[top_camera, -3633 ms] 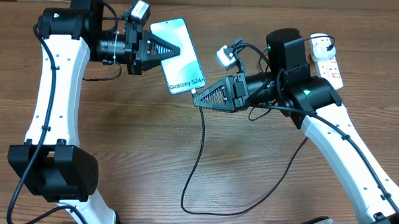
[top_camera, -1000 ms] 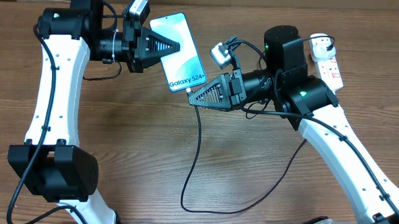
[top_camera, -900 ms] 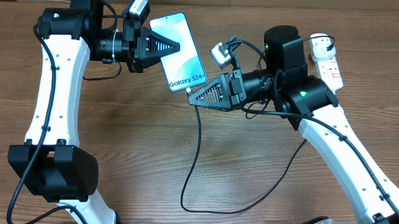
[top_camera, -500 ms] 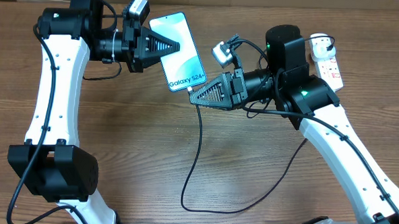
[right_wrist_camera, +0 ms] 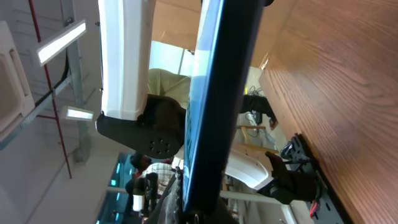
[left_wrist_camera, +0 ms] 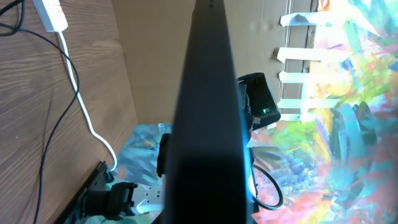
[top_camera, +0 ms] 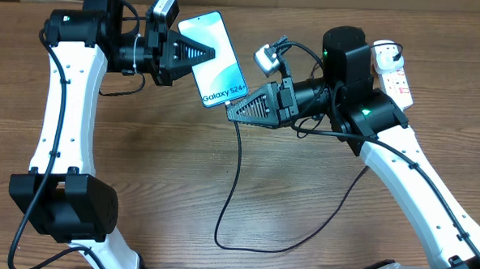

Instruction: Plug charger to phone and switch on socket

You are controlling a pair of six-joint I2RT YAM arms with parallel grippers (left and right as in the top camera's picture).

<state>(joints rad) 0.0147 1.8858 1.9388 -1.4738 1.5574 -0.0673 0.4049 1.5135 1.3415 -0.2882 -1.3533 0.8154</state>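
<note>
The left claw [top_camera: 207, 55] clamps the phone [top_camera: 225, 77] by its side; the right claw [top_camera: 229, 114], clamped on the charger [top_camera: 239, 163] tip, sits right at the phone's labelled end, in line with its long axis.

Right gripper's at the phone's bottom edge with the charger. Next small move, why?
Probably ease the right gripper a touch further along the phone's long axis to seat the charger. Its tip meets the phone's lettered end, the left gripper grips the phone, and no view shows it fully in.
</note>
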